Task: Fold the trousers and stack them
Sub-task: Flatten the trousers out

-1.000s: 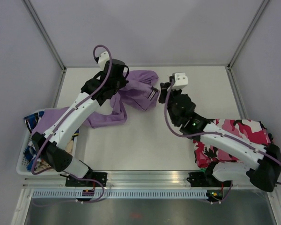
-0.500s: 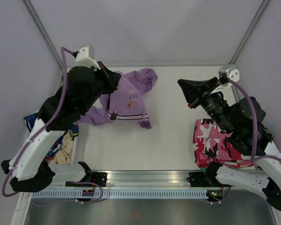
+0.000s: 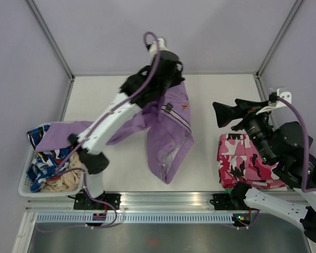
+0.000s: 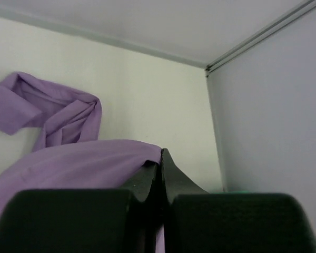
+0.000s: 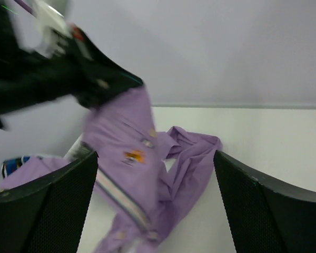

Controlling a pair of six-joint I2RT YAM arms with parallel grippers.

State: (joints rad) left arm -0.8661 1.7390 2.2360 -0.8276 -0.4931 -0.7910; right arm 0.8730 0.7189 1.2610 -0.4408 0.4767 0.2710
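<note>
holds the trousers (image 3: 168,137) clamped in the left tool (image 4: 159,161), fingers pressed together on a fold of lilac cloth, lifted high over the far middle of the bench (image 3: 221,89). hangs from there as a long drape toward the near edge, long axis running roughly far to near, with one leg trailing away leftward and reaching the basket (image 3: 26,184) at the left edge. shows the right tool (image 3: 217,115) spread wide apart, gripping nothing, raised above the pink camouflage garment (image 3: 242,158) on the right side and aimed leftward. puts the hanging cloth to the left of that open tool, near but clearly apart, with bare bench between. looks like a spreading-out step, with folding not yet begun. likely calls for the left tool to open and let the cloth drop. cannot tell from any view which end of the garment is pinched, waist or hem.
</note>
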